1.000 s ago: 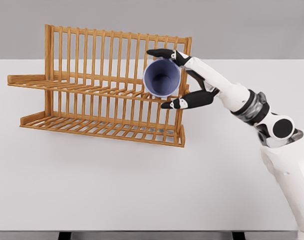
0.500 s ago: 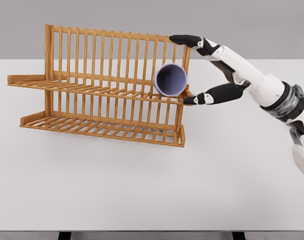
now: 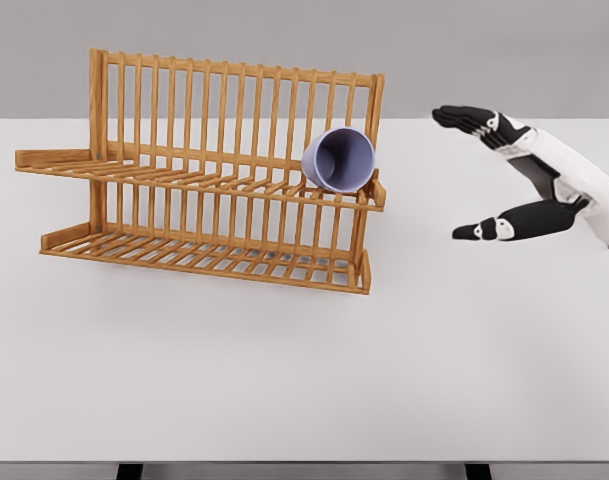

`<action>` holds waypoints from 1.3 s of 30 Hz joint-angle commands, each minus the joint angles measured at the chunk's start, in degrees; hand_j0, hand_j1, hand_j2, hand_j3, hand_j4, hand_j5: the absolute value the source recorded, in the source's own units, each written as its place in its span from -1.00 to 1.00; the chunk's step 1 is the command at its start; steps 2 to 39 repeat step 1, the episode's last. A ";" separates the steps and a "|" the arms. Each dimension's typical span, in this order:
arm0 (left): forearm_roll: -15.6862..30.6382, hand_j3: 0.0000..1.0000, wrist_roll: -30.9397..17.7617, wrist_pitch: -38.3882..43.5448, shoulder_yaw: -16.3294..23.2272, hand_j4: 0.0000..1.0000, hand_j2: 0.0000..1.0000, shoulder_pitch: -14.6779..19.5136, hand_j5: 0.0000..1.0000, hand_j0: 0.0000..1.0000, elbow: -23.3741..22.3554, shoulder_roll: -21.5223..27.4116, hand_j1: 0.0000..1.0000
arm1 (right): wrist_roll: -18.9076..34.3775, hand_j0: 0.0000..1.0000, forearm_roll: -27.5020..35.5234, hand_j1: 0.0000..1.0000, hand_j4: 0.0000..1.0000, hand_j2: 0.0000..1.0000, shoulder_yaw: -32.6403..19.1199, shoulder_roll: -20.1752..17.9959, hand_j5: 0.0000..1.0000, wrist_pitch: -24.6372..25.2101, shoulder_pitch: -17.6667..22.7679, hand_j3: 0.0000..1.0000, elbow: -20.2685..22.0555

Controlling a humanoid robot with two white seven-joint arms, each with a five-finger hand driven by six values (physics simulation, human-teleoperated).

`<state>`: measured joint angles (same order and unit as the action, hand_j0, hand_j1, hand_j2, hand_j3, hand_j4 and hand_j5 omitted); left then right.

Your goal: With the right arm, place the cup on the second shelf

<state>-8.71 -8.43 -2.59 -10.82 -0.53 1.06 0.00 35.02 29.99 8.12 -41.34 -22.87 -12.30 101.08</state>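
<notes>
A lavender cup stands on the upper shelf of the wooden rack, near the shelf's right end, its mouth turned up toward me. My right hand hovers over the table to the right of the rack, well apart from the cup. Its fingers are spread above and the thumb below, with nothing between them. The left arm does not show.
The rack has a lower shelf and a tall slatted back. It stands on a white table whose front edge runs along the bottom of the picture.
The right hand let go of the cup and pulled back to the right. The cup shifted slightly right and stays standing on the upper shelf.
</notes>
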 commanded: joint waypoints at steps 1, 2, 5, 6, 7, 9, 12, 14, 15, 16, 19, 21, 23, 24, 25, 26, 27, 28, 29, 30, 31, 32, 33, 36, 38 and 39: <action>0.01 1.00 -0.01 0.04 0.01 1.00 1.00 0.00 1.00 1.00 0.00 0.00 1.00 | -0.02 0.99 0.42 0.99 0.99 0.99 -0.30 -0.32 0.99 0.02 0.00 0.99 0.00; 0.01 1.00 -0.01 0.04 0.01 1.00 1.00 0.00 1.00 1.00 0.00 0.00 1.00 | -0.02 0.99 0.42 0.99 0.99 0.99 -0.30 -0.32 0.99 0.02 0.00 0.99 0.00; 0.01 1.00 -0.01 0.04 0.01 1.00 1.00 0.00 1.00 1.00 0.00 0.00 1.00 | -0.02 0.99 0.42 0.99 0.99 0.99 -0.30 -0.32 0.99 0.02 0.00 0.99 0.00; 0.01 1.00 -0.01 0.04 0.01 1.00 1.00 0.00 1.00 1.00 0.00 0.00 1.00 | -0.02 0.99 0.42 0.99 0.99 0.99 -0.30 -0.32 0.99 0.02 0.00 0.99 0.00; 0.01 1.00 -0.01 0.04 0.01 1.00 1.00 0.00 1.00 1.00 0.00 0.00 1.00 | -0.02 0.99 0.42 0.99 0.99 0.99 -0.30 -0.32 0.99 0.02 0.00 0.99 0.00; 0.01 1.00 -0.01 0.04 0.01 1.00 1.00 0.00 1.00 1.00 0.00 0.00 1.00 | -0.02 0.99 0.42 0.99 0.99 0.99 -0.30 -0.32 0.99 0.02 0.00 0.99 0.00; 0.01 1.00 -0.01 0.04 0.01 1.00 1.00 0.00 1.00 1.00 0.00 0.00 1.00 | -0.02 0.99 0.42 0.99 0.99 0.99 -0.30 -0.32 0.99 0.02 0.00 0.99 0.00; 0.01 1.00 -0.01 0.04 0.01 1.00 1.00 0.00 1.00 1.00 0.00 0.00 1.00 | -0.02 0.99 0.42 0.99 0.99 0.99 -0.30 -0.32 0.99 0.02 0.00 0.99 0.00; 0.01 1.00 -0.01 0.04 0.01 1.00 1.00 0.00 1.00 1.00 0.00 0.00 1.00 | -0.02 0.99 0.42 0.99 0.99 0.99 -0.30 -0.32 0.99 0.02 0.00 0.99 0.00; 0.01 1.00 -0.01 0.04 0.01 1.00 1.00 0.00 1.00 1.00 0.00 0.00 1.00 | -0.02 0.99 0.42 0.99 0.99 0.99 -0.30 -0.32 0.99 0.02 0.00 0.99 0.00; 0.01 1.00 -0.01 0.04 0.01 1.00 1.00 0.00 1.00 1.00 0.00 0.00 1.00 | -0.02 0.99 0.42 0.99 0.99 0.99 -0.30 -0.32 0.99 0.02 0.00 0.99 0.00; 0.01 1.00 -0.01 0.04 0.01 1.00 1.00 0.00 1.00 1.00 0.00 0.00 1.00 | -0.02 0.99 0.42 0.99 0.99 0.99 -0.30 -0.32 0.99 0.02 0.00 0.99 0.00; 0.01 1.00 -0.01 0.04 0.01 1.00 1.00 0.00 1.00 1.00 0.00 0.00 1.00 | -0.02 0.99 0.42 0.99 0.99 0.99 -0.30 -0.32 0.99 0.02 0.00 0.99 0.00; 0.01 1.00 -0.01 0.04 0.01 1.00 1.00 0.00 1.00 1.00 0.00 0.00 1.00 | -0.02 0.99 0.42 0.99 0.99 0.99 -0.30 -0.32 0.99 0.02 0.00 0.99 0.00; 0.01 1.00 -0.01 0.04 0.01 1.00 1.00 0.00 1.00 1.00 0.00 0.00 1.00 | -0.02 0.99 0.42 0.99 0.99 0.99 -0.30 -0.32 0.99 0.02 0.00 0.99 0.00; 0.01 1.00 -0.01 0.04 0.01 1.00 1.00 0.00 1.00 1.00 0.00 0.00 1.00 | -0.02 0.99 0.42 0.99 0.99 0.99 -0.30 -0.32 0.99 0.02 0.00 0.99 0.00; 0.01 1.00 -0.01 0.04 0.01 1.00 1.00 0.00 1.00 1.00 0.00 0.00 1.00 | -0.02 0.99 0.42 0.99 0.99 0.99 -0.30 -0.32 0.99 0.02 0.00 0.99 0.00; 0.01 1.00 -0.01 0.04 0.01 1.00 1.00 0.00 1.00 1.00 0.00 0.00 1.00 | -0.02 0.99 0.42 0.99 0.99 0.99 -0.30 -0.32 0.99 0.02 0.00 0.99 0.00; 0.01 1.00 -0.01 0.04 0.01 1.00 1.00 0.00 1.00 1.00 0.00 0.00 1.00 | -0.02 0.99 0.42 0.99 0.99 0.99 -0.30 -0.32 0.99 0.02 0.00 0.99 0.00; 0.01 1.00 -0.01 0.04 0.01 1.00 1.00 0.00 1.00 1.00 0.00 0.00 1.00 | -0.02 0.99 0.42 0.99 0.99 0.99 -0.30 -0.32 0.99 0.02 0.00 0.99 0.00; 0.01 1.00 -0.01 0.04 0.01 1.00 1.00 0.00 1.00 1.00 0.00 0.00 1.00 | -0.02 0.99 0.42 0.99 0.99 0.99 -0.30 -0.32 0.99 0.02 0.00 0.99 0.00; 0.01 1.00 -0.01 0.04 0.01 1.00 1.00 0.00 1.00 1.00 0.00 0.00 1.00 | -0.02 0.99 0.42 0.99 0.99 0.99 -0.30 -0.32 0.99 0.02 0.00 0.99 0.00; 0.01 1.00 -0.01 0.04 0.01 1.00 1.00 0.00 1.00 1.00 0.00 0.00 1.00 | -0.02 0.99 0.42 0.99 0.99 0.99 -0.30 -0.32 0.99 0.02 0.00 0.99 0.00; 0.01 1.00 -0.01 0.04 0.01 1.00 1.00 0.00 1.00 1.00 0.00 0.00 1.00 | -0.02 0.99 0.42 0.99 0.99 0.99 -0.30 -0.32 0.99 0.02 0.00 0.99 0.00; 0.01 1.00 -0.01 0.04 0.01 1.00 1.00 0.00 1.00 1.00 0.00 0.00 1.00 | -0.02 0.99 0.42 0.99 0.99 0.99 -0.30 -0.32 0.99 0.02 0.00 0.99 0.00; 0.01 1.00 -0.01 0.04 0.01 1.00 1.00 0.00 1.00 1.00 0.00 0.00 1.00 | -0.02 0.99 0.42 0.99 0.99 0.99 -0.30 -0.32 0.99 0.02 0.00 0.99 0.00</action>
